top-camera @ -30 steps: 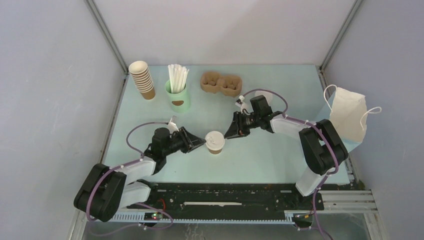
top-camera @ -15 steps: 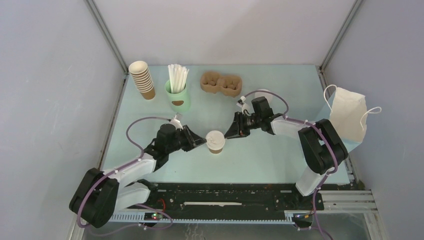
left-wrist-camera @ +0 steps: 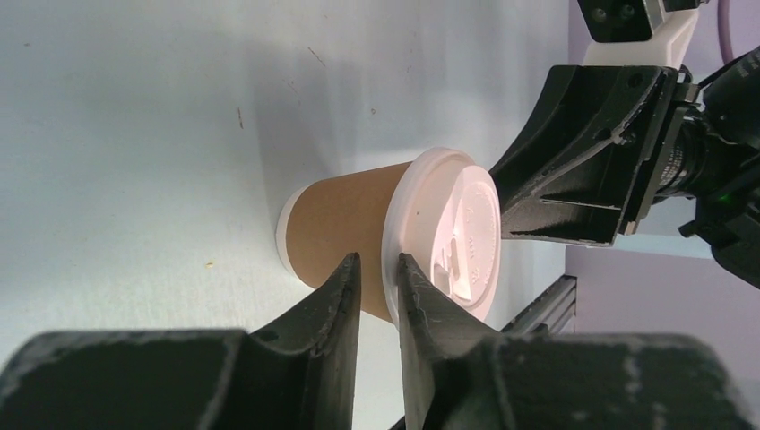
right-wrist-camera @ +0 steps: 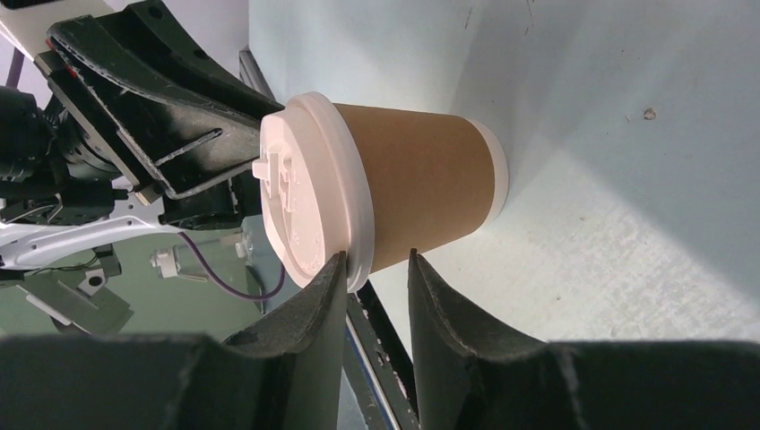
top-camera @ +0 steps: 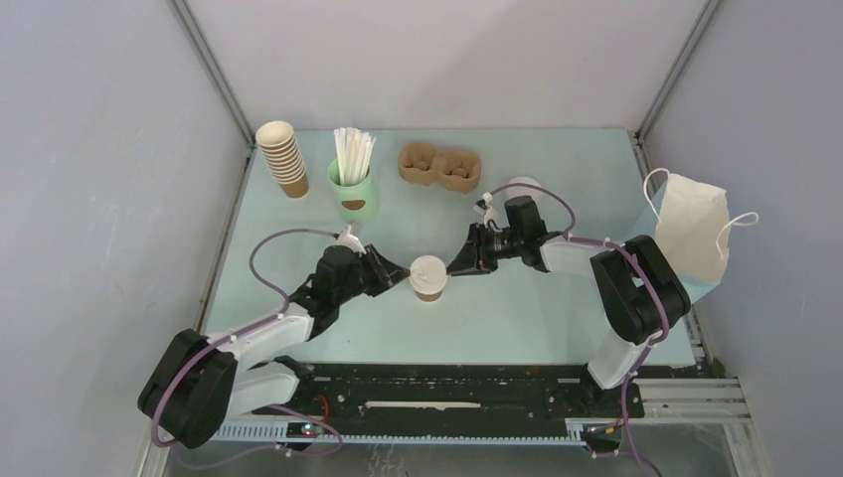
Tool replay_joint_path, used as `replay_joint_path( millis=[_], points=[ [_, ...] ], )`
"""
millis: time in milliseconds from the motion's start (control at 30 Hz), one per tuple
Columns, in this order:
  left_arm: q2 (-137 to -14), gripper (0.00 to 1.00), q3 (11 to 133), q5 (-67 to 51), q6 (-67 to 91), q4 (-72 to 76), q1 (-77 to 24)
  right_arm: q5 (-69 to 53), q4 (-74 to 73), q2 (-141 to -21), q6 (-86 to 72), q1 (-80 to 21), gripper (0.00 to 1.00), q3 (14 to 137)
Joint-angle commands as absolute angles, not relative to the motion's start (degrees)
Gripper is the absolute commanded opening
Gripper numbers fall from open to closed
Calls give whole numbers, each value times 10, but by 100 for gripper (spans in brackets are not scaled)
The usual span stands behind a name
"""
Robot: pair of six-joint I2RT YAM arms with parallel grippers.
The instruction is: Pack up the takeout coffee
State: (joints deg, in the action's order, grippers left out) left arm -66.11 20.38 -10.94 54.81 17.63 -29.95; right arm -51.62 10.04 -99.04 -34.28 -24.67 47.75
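A: Sitting upright, the coffee [top-camera: 427, 279], lid on, middle of the table [top-camera: 517, 313].
B: Yep. Left gripper [left-wrist-camera: 376, 262] jaws a thin slit at the lid rim, right gripper [right-wrist-camera: 377, 261] a bit wider; can't tell if either's gripping.

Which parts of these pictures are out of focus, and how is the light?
Left wrist view: the takeout coffee is sharp, the left gripper in front is a dark blur, the white lid nearly washed out. Right wrist view: the right gripper is blurred likewise, and soft-edged shade crosses the table. Top external view: even light, everything in focus.
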Motion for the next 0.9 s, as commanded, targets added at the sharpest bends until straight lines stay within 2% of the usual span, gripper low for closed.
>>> replay_joint_path(
  millis=[0, 333, 700, 867],
  points=[
    [-663, 26, 187, -90, 498, 12, -323, -417, 22, -988, -303, -257, 38, 487],
    [-639, 33, 259, -79, 469, -22, -322, -446, 19, -975, -317, -255, 48, 527],
    [-587, 48, 312, -70, 443, -89, -313, -455, -46, -944, -297, -237, 60, 575],
    [-569, 53, 321, -69, 433, -108, -303, -450, -76, -930, -285, -237, 61, 574]
  ],
)
